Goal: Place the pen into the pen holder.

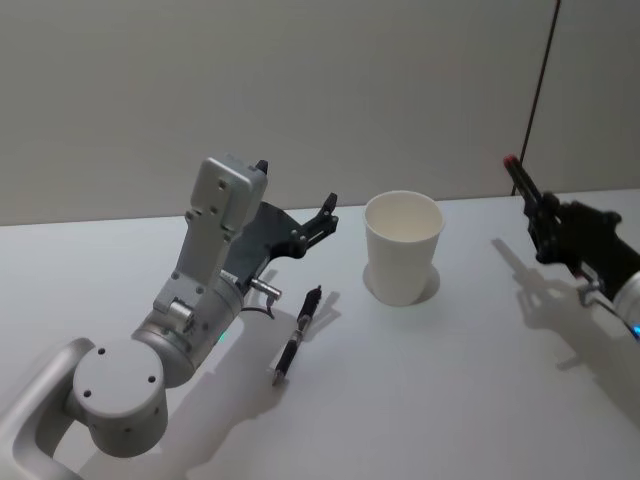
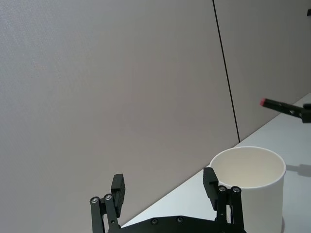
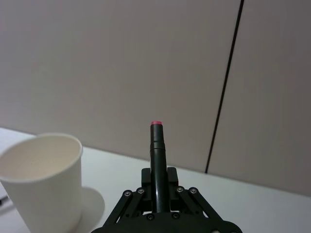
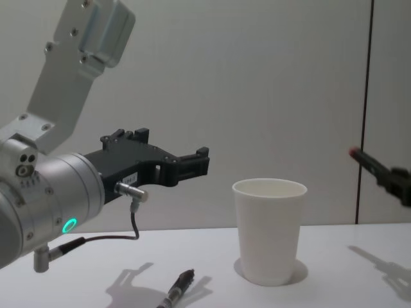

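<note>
Paper-white, no pen seen inside the pen holder [image 2: 252, 184] from the left wrist; left tool [image 2: 164, 180] spread wide, empty, near it. From the right wrist: right tool [image 3: 158, 179] clamped on the red-tipped pen [image 3: 156, 141], right of the holder. From the head: second pen [image 1: 298, 340] flat on the counter [image 1: 450, 400], left of the holder; by judgement, carry-over and drop yet to do

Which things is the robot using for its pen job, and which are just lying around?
For the job:
- red-tipped pen, gripped in the right gripper
- white paper cup, the pen holder, standing on the table

Lying about:
- second dark pen, flat on the table left of the cup, seemingly spare
- left gripper, open, holding nothing
</note>
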